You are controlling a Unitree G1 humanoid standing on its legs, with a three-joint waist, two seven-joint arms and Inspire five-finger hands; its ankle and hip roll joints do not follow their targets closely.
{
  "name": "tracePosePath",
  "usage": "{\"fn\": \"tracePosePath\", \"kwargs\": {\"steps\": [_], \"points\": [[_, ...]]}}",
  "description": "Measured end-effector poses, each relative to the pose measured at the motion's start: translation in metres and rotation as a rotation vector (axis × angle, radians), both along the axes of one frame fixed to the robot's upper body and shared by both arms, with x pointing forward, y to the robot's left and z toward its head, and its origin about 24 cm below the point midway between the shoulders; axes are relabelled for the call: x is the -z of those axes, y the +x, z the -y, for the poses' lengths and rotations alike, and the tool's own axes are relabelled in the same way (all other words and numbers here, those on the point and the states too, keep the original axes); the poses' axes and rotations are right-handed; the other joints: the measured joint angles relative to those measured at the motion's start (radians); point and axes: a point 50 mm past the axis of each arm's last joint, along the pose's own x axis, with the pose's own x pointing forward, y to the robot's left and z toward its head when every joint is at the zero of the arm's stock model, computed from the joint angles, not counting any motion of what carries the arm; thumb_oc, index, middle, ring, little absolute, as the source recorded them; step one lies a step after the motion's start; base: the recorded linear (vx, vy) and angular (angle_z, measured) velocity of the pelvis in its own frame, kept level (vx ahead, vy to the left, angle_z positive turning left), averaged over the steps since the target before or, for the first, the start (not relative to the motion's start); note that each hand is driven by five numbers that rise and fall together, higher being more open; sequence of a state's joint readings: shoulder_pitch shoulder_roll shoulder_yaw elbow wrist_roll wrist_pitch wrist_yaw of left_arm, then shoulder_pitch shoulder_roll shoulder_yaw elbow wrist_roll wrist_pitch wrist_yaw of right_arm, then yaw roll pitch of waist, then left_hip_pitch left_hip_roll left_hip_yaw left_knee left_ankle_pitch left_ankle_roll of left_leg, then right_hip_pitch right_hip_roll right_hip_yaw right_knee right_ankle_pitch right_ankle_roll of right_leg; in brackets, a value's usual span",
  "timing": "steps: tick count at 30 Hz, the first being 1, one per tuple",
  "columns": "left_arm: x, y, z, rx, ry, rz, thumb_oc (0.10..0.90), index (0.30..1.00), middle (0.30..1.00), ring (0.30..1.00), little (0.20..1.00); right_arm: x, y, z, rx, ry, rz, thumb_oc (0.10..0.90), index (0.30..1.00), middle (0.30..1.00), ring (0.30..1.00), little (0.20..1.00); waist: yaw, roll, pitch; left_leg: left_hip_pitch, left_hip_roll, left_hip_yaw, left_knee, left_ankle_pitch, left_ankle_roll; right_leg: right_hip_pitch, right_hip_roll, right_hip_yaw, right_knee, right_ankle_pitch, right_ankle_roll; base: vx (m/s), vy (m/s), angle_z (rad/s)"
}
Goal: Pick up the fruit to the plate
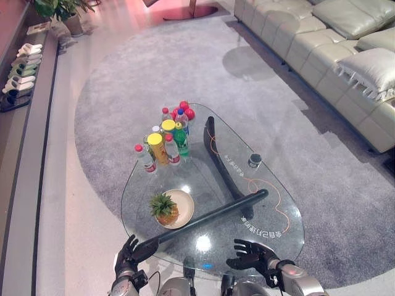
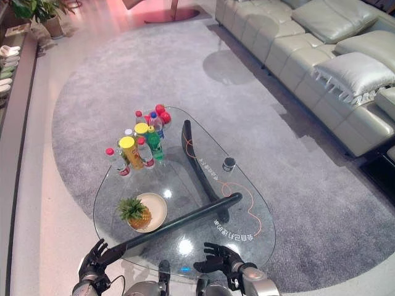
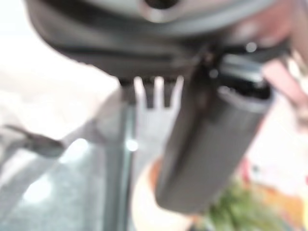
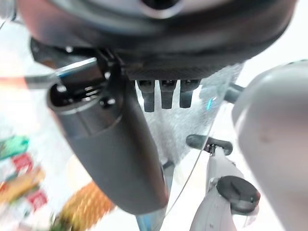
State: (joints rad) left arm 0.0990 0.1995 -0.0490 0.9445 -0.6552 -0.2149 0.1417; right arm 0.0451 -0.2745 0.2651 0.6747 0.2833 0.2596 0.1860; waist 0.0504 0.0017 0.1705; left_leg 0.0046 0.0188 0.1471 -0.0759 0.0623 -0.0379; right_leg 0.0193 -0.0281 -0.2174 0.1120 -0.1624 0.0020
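Hovering both hands at the near edge of the glass counter (image 1: 271, 203), holding nothing. Left hand (image 1: 128, 251) is at the near-left rim, fingers loosely spread. Right hand (image 1: 250, 254) is over the near-right rim, fingers relaxed and slightly bent, nothing pinched.

Status: the pineapple (image 1: 164, 209) already sits on the plate (image 1: 184, 205), on the plate's left part. So by my read the placing is done for this fruit. Red round things (image 1: 186, 111) sit at the far end of the bottle cluster (image 1: 165, 143); possibly more fruit, too small to tell. If they are, those are left.

Orientation: pineapple stands roughly upright, long axis near vertical, green crown up and leaning a bit toward the far-left, body toward me.

Also on the counter: a small dark cup (image 1: 254, 161), well apart from the plate, and an orange printed line looping nearby.
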Motion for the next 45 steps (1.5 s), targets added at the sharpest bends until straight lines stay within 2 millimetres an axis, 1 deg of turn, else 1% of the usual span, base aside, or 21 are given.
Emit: {"fn": "tracePosePath", "kwargs": {"steps": [2, 5, 7, 9, 11, 13, 16, 22, 24, 28, 32, 36, 41, 45], "points": [[0.004, -0.008, 0.000, -0.004, -0.008, -0.043, 0.800, 0.900, 0.900, 0.900, 0.900, 0.004, -0.004, 0.003, 0.055, -0.010, -0.019, 0.800, 0.900, 0.900, 0.900, 0.900, -0.001, 0.000, -0.008, 0.015, -0.002, 0.000, -0.008, 0.000, 0.000, 0.033, 0.003, -0.001, -0.035, 0.016, 0.004, 0.01, 0.038, 0.00], [0.010, -0.018, 0.000, -0.012, -0.019, -0.108, 0.800, 0.900, 0.900, 0.900, 0.900, 0.012, -0.012, 0.009, 0.161, -0.046, -0.054, 0.800, 0.900, 0.900, 0.900, 0.900, -0.002, 0.000, -0.036, 0.019, -0.007, 0.001, -0.009, -0.006, 0.009, 0.063, 0.004, -0.001, -0.092, 0.042, 0.010, 0.01, 0.046, 0.00], [0.014, -0.025, 0.000, -0.016, -0.024, -0.149, 0.800, 0.900, 0.900, 0.900, 0.900, 0.016, -0.017, 0.013, 0.225, -0.063, -0.070, 0.800, 0.900, 0.900, 0.900, 0.900, -0.002, -0.001, -0.037, 0.030, -0.010, 0.003, -0.009, -0.010, 0.013, 0.084, 0.004, 0.000, -0.118, 0.054, 0.013, 0.01, 0.019, -0.01], [0.019, -0.035, -0.001, -0.024, -0.028, -0.221, 0.800, 0.900, 0.900, 0.900, 0.900, 0.023, -0.029, 0.018, 0.293, -0.092, -0.113, 0.800, 0.900, 0.900, 0.900, 0.900, -0.004, -0.002, -0.056, 0.035, -0.015, 0.005, -0.010, -0.014, 0.014, 0.102, 0.003, 0.000, -0.144, 0.067, 0.016, 0.03, 0.030, -0.02], [0.022, -0.042, -0.001, -0.008, -0.018, -0.265, 0.800, 0.900, 0.900, 0.900, 0.900, 0.028, -0.037, 0.022, 0.349, -0.113, -0.146, 0.800, 0.900, 0.900, 0.900, 0.900, -0.007, -0.004, -0.061, 0.043, -0.017, 0.008, -0.012, -0.017, 0.017, 0.116, 0.002, 0.001, -0.156, 0.072, 0.018, 0.03, 0.028, -0.03], [0.026, -0.054, -0.002, 0.009, -0.016, -0.324, 0.800, 0.900, 0.900, 0.900, 0.900, 0.035, -0.054, 0.028, 0.413, -0.140, -0.205, 0.800, 0.900, 0.900, 0.900, 0.900, -0.015, -0.006, -0.079, 0.047, -0.022, 0.008, -0.016, -0.023, 0.021, 0.123, -0.001, 0.002, -0.171, 0.077, 0.019, 0.05, 0.042, -0.01], [0.029, -0.068, -0.003, -0.013, -0.030, -0.382, 0.800, 0.900, 0.900, 0.900, 0.900, 0.040, -0.070, 0.031, 0.483, -0.158, -0.255, 0.800, 0.900, 0.900, 0.900, 0.900, -0.029, -0.009, -0.090, 0.056, -0.026, 0.010, -0.016, -0.028, 0.027, 0.134, -0.005, 0.002, -0.178, 0.079, 0.022, 0.05, 0.039, -0.01], [0.031, -0.069, -0.001, 0.004, -0.067, -0.393, 0.800, 0.900, 0.900, 0.900, 0.900, 0.046, -0.090, 0.034, 0.538, -0.207, -0.314, 0.800, 0.900, 0.900, 0.900, 0.900, -0.030, -0.009, -0.110, 0.067, -0.030, 0.013, -0.017, -0.036, 0.028, 0.148, -0.009, 0.005, -0.185, 0.080, 0.023, 0.03, 0.025, -0.02], [0.031, -0.068, 0.001, 0.017, -0.087, -0.389, 0.800, 0.900, 0.900, 0.900, 0.900, 0.046, -0.092, 0.034, 0.540, -0.228, -0.311, 0.800, 0.900, 0.900, 0.900, 0.900, -0.031, -0.009, -0.110, 0.075, -0.031, 0.015, -0.017, -0.037, 0.029, 0.155, -0.010, 0.006, -0.185, 0.080, 0.023, 0.01, 0.037, -0.02], [0.032, -0.067, 0.006, 0.051, -0.113, -0.398, 0.800, 0.900, 0.900, 0.900, 0.900, 0.045, -0.091, 0.035, 0.489, -0.279, -0.290, 0.800, 0.900, 0.900, 0.900, 0.900, -0.031, -0.004, -0.117, 0.077, -0.031, 0.014, -0.017, -0.039, 0.030, 0.156, -0.010, 0.006, -0.186, 0.080, 0.023, 0.00, 0.000, 0.00], [0.034, -0.074, 0.009, 0.059, -0.119, -0.462, 0.800, 0.900, 0.900, 0.900, 0.900, 0.046, -0.096, 0.035, 0.472, -0.273, -0.330, 0.800, 0.900, 0.900, 0.900, 0.900, -0.028, -0.006, -0.129, 0.076, -0.031, 0.010, -0.017, -0.039, 0.029, 0.158, -0.010, 0.005, -0.187, 0.080, 0.023, 0.00, 0.000, 0.00], [0.036, -0.083, 0.009, 0.076, -0.118, -0.534, 0.800, 0.900, 0.900, 0.900, 0.900, 0.047, -0.101, 0.035, 0.458, -0.205, -0.390, 0.800, 0.900, 0.900, 0.900, 0.900, -0.028, -0.013, -0.136, 0.079, -0.031, 0.007, -0.017, -0.040, 0.029, 0.163, -0.010, 0.004, -0.189, 0.080, 0.023, 0.00, 0.000, 0.00], [0.036, -0.084, 0.009, 0.074, -0.122, -0.542, 0.800, 0.900, 0.900, 0.900, 0.900, 0.048, -0.104, 0.032, 0.483, -0.141, -0.420, 0.800, 0.900, 0.900, 0.900, 0.900, -0.027, -0.013, -0.147, 0.080, -0.032, 0.007, -0.017, -0.040, 0.028, 0.163, -0.010, 0.004, -0.189, 0.080, 0.023, 0.00, 0.000, 0.00], [0.036, -0.084, 0.009, 0.076, -0.123, -0.541, 0.800, 0.900, 0.900, 0.900, 0.900, 0.048, -0.104, 0.032, 0.487, -0.130, -0.418, 0.800, 0.900, 0.900, 0.900, 0.900, -0.027, -0.012, -0.148, 0.079, -0.032, 0.007, -0.017, -0.040, 0.028, 0.165, -0.010, 0.004, -0.189, 0.080, 0.023, 0.00, 0.000, 0.00]]}}
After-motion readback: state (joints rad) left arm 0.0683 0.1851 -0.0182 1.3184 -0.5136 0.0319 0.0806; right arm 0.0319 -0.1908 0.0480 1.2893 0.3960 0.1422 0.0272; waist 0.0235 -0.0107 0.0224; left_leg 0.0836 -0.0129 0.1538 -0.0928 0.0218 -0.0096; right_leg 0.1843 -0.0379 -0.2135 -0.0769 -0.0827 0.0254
